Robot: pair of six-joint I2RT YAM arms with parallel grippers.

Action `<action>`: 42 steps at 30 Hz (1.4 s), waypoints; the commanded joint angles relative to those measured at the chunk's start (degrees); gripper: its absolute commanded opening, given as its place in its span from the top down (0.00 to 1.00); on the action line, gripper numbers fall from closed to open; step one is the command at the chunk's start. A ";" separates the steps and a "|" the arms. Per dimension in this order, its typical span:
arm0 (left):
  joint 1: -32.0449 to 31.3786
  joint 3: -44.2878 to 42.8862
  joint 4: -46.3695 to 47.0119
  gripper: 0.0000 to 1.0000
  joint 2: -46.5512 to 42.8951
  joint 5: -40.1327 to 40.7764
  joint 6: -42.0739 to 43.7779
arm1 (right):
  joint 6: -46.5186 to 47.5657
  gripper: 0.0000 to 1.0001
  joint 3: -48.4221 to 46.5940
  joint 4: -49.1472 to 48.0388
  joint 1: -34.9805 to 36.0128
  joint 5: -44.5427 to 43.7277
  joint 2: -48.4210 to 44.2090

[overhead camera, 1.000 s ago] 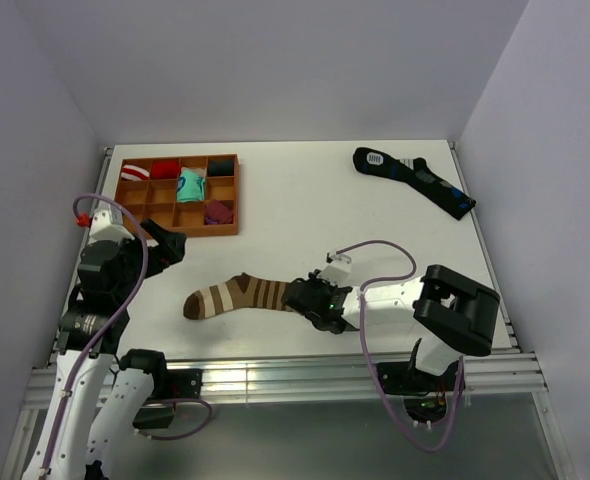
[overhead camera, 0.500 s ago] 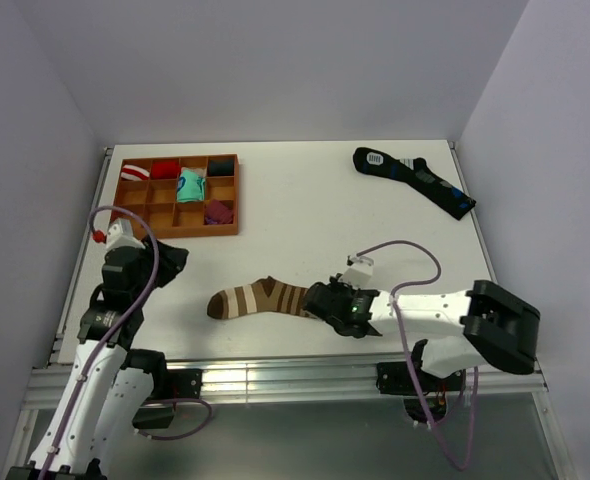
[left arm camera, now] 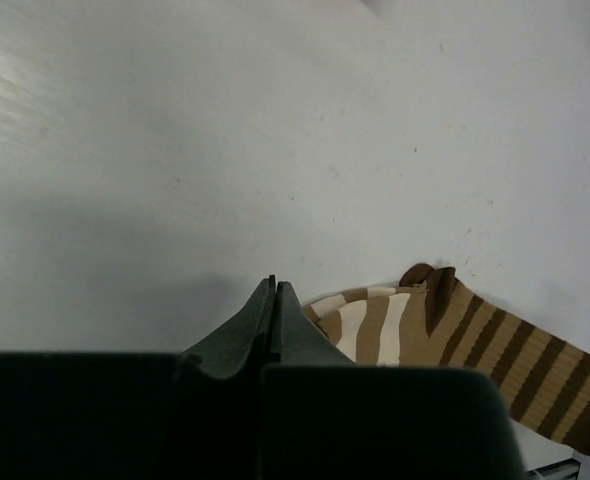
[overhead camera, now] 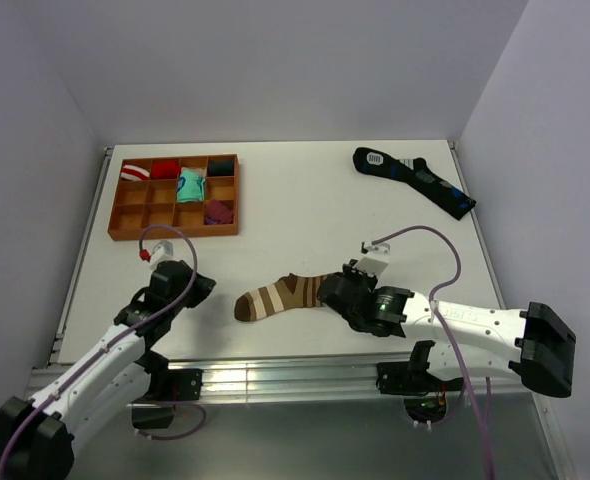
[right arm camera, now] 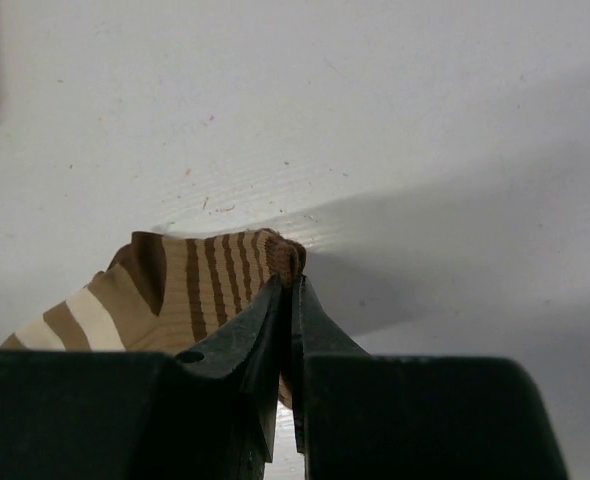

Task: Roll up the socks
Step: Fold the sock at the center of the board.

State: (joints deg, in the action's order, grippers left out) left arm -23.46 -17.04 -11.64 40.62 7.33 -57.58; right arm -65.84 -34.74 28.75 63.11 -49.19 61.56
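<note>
The brown socks (overhead camera: 278,297) with cream stripes are held up off the white table at the cuff end, toe to the left and cuff to the right. My right gripper (overhead camera: 329,293) is shut on the cuff end. In the right wrist view the ribbed cuff of the socks (right arm camera: 200,285) is pinched between the tips of that gripper (right arm camera: 289,284). My left gripper (overhead camera: 207,285) is low over the table, just left of the toe. In the left wrist view this gripper (left arm camera: 274,286) is shut with nothing between its tips, and the striped socks (left arm camera: 445,322) lie beside its right finger.
A brown compartment tray (overhead camera: 174,236) sits at the back left and holds small red (overhead camera: 165,170), teal (overhead camera: 190,186) and purple (overhead camera: 218,211) bundles. A dark sock with blue marks (overhead camera: 415,180) lies at the back right. Grey walls stand close on both sides.
My right gripper has pulled the socks to the right by the cuff. My left arm has dropped forward toward the toe end, and its gripper has gone from open to shut.
</note>
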 commanded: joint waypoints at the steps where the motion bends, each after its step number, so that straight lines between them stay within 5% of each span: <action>1: -4.04 0.60 7.94 1.00 4.97 5.58 -4.20 | 6.07 0.93 -3.75 -1.32 -0.27 -4.26 -1.27; 8: -12.82 2.36 10.85 1.00 10.53 11.29 -8.51 | 12.40 0.96 -6.83 -6.95 -0.09 -0.48 -1.27; 26: -22.85 5.35 18.05 1.00 18.61 13.58 -13.96 | 15.31 0.98 -17.55 -15.56 7.63 2.08 15.16; 42: -25.58 5.44 16.39 1.00 18.18 15.34 -15.54 | 16.54 0.99 -21.95 -26.55 10.19 10.34 29.40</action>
State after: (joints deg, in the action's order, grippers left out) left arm -48.69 -11.86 6.22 60.53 20.93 -72.27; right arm -49.56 -54.46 6.09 72.90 -39.68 89.95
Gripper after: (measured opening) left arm 0.013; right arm 0.102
